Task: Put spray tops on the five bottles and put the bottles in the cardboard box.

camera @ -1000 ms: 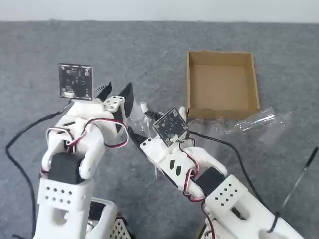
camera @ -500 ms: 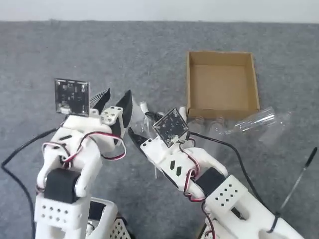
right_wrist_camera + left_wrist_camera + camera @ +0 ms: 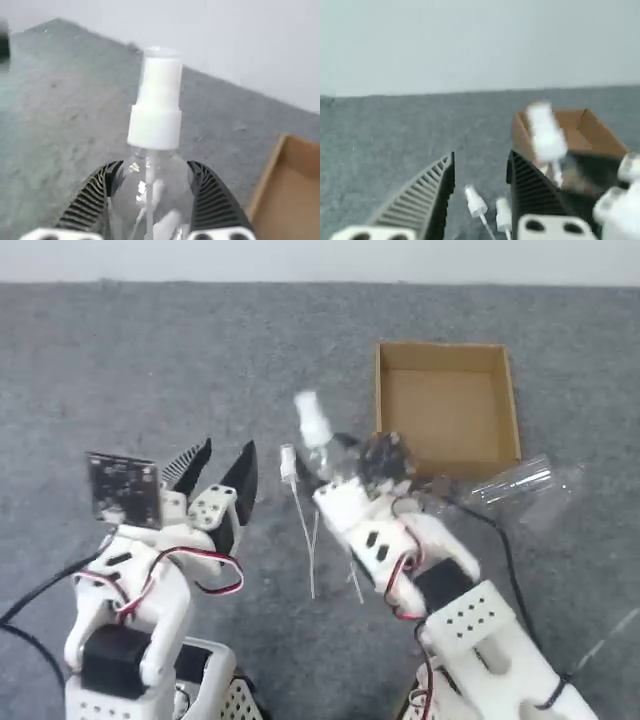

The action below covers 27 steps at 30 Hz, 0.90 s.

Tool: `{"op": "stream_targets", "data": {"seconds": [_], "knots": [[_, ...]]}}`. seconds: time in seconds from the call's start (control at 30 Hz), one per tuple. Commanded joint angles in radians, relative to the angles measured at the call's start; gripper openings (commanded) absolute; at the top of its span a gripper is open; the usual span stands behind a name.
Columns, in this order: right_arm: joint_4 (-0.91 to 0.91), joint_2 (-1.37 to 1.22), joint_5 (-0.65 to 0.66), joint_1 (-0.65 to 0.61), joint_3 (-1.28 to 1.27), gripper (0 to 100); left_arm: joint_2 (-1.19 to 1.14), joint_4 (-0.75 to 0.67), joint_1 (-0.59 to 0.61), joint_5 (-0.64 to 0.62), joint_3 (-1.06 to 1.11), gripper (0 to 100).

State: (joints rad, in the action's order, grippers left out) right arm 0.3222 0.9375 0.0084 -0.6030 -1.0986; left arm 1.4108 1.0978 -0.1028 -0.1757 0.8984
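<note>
While the cardboard box (image 3: 447,355) looks empty, the right gripper (image 3: 152,172) is clamped round 1 bottle (image 3: 131,196) with its spray top (image 3: 155,107) fitted, just beside the box's left wall. Uncapped bottles (image 3: 510,482) lie along its near wall, loose spray tops (image 3: 288,462) farther left, near the left gripper (image 3: 228,450), part open, holding nothing.

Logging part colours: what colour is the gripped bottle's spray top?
White: the spray top on the bottle, best in right wrist view.
</note>
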Motion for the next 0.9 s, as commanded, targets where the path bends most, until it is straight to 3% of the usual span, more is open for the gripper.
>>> {"op": "stream_targets", "data": {"seconds": [0.0,0.2,0.33,0.43,0.67,0.87], "knots": [[0.065,-0.091,-0.011,0.062,0.23,0.6,0.052,-0.02,-0.005,0.046,0.077,16],[0.15,-0.325,-0.014,0.058,0.506,0.6,0.091,-0.087,-0.057,0.071,0.229,16],[0.205,-0.446,-0.014,0.021,0.644,0.6,0.117,-0.091,-0.175,0.084,0.306,27],[0.265,-0.49,-0.014,-0.022,0.721,0.6,0.137,-0.092,-0.196,0.081,0.323,32],[0.429,-0.407,-0.009,-0.091,0.77,0.6,0.137,-0.199,-0.147,0.083,0.377,32],[0.547,-0.275,-0.009,-0.09,0.769,0.6,0.137,-0.21,-0.147,0.084,0.386,32]]}}
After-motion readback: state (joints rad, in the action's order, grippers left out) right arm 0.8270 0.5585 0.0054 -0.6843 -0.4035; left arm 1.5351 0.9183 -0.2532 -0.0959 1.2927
